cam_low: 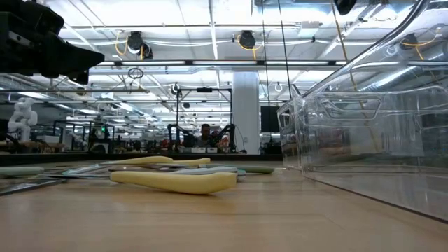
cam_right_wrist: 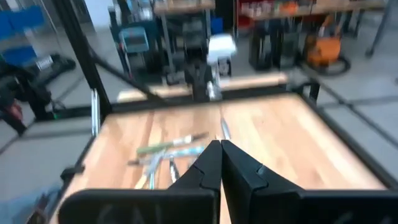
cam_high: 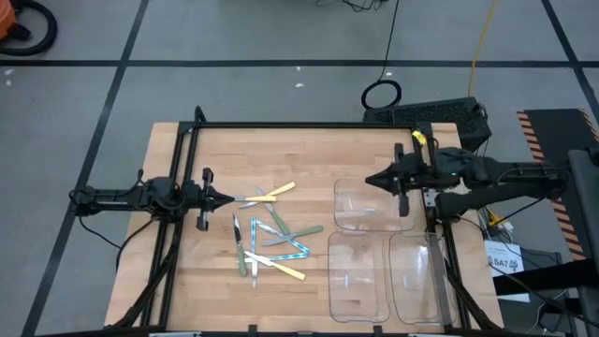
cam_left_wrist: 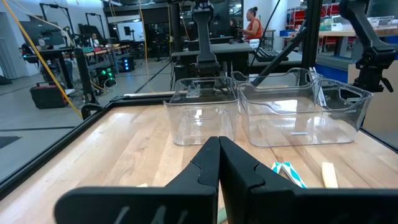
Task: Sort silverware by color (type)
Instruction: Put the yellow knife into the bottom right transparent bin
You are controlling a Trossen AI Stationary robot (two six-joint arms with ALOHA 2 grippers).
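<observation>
Silverware: loose pile, bench ctr-left. 3 clear trays at right edge. Left gripper, right gripper: both pressed together, empty.

My right gripper is pinched shut, holding nothing, its fingers pressed together over the wooden table. Past them lies the silverware — a loose pile — with the left arm beyond it.

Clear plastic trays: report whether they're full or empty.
Empty: all three clear plastic trays show bare bottoms; the pastel-handled silverware lies outside them on the wooden table.
</observation>
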